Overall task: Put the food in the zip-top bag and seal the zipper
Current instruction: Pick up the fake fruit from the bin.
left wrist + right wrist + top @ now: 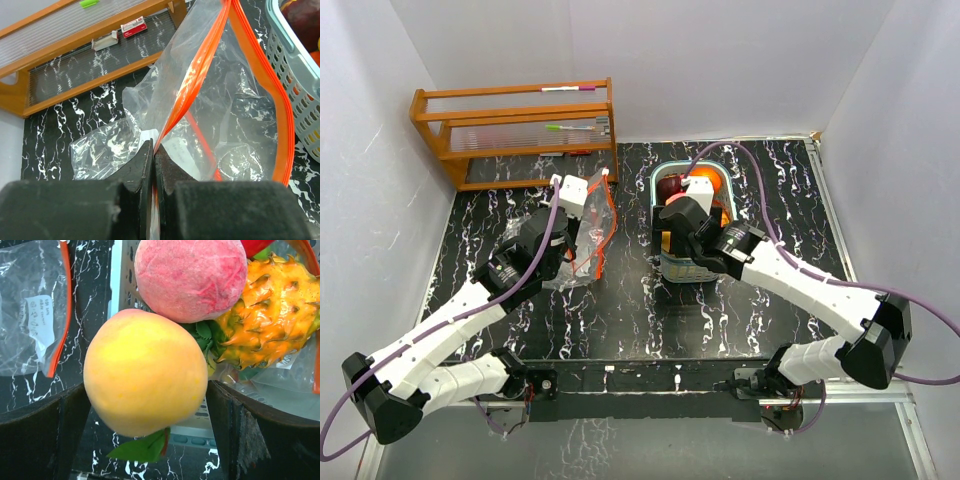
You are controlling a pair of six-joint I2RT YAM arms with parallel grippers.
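Top external: fruit (695, 184) sits in the basket (686, 272); left wrist: your left hand (154, 151) is clenched on the empty bag (225, 125) by its rim; right wrist: your right hand (148, 390) straddles the yellow fruit (145, 357), released; filling and sealing remain.

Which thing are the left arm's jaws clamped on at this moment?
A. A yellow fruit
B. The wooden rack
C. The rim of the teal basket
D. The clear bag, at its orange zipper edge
D: in the left wrist view the shut jaws pinch the clear zip-top bag right at its orange zipper strip, while the teal basket stands off to the side, untouched.
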